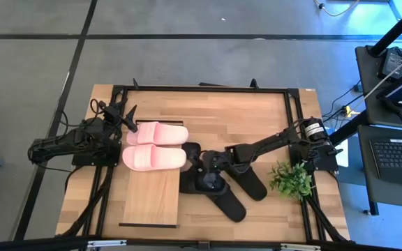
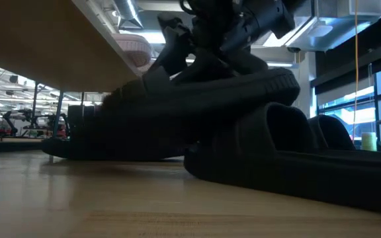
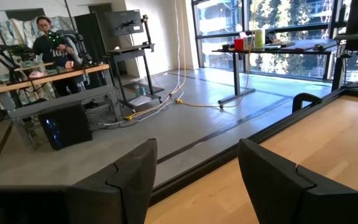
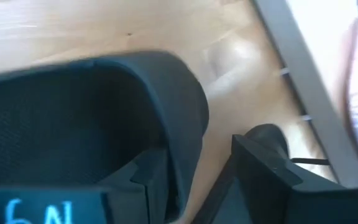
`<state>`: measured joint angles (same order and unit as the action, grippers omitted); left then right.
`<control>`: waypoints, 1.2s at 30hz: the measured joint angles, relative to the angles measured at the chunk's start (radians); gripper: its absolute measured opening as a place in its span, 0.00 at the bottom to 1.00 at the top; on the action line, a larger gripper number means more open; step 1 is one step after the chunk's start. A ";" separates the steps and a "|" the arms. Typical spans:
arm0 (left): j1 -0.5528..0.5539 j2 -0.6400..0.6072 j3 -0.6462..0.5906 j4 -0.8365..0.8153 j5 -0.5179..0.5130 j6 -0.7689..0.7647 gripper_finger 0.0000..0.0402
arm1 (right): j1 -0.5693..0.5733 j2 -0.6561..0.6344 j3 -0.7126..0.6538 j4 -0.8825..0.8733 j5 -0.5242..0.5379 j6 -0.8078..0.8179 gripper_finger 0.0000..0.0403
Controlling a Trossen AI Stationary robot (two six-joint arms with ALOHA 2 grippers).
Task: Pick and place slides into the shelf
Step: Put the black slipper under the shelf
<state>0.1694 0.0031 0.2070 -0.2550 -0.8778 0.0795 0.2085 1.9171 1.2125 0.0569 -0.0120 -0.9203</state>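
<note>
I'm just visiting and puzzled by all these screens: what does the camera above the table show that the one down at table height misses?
Only the high view shows the pink slides in full on the shelf, the plant and the left gripper beside the pink pair. Only the low view shows the room's ceiling lights and windows behind the table. Both show the black slides in a pile, with the right gripper on them.

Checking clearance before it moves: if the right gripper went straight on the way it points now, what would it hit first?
Probably the black slide its fingers straddle; right gripper points toward the shelf, depth unclear.
</note>
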 joint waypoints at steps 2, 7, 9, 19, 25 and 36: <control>0.000 0.000 0.000 0.000 0.000 0.000 0.54 | 0.002 0.000 0.018 -0.042 0.000 0.005 0.41; 0.000 0.000 0.000 0.000 0.000 0.000 0.54 | 0.008 0.001 0.040 -0.056 -0.002 0.021 0.41; 0.000 0.000 0.000 0.000 0.000 0.000 0.54 | 0.011 0.001 0.045 -0.056 -0.004 0.021 0.41; 0.000 0.000 0.000 0.000 0.000 0.001 0.54 | 0.011 -0.002 0.081 -0.119 -0.008 0.084 0.41; 0.000 0.000 0.000 -0.001 0.000 0.001 0.54 | 0.013 -0.002 0.140 -0.274 0.032 0.161 0.41; 0.000 0.000 0.000 -0.007 0.000 0.002 0.54 | 0.063 -0.019 0.366 -0.839 0.100 0.486 0.41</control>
<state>0.1696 0.0029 0.2070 -0.2616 -0.8780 0.0811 0.2719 1.8984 1.5783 -0.7823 0.0884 -0.4339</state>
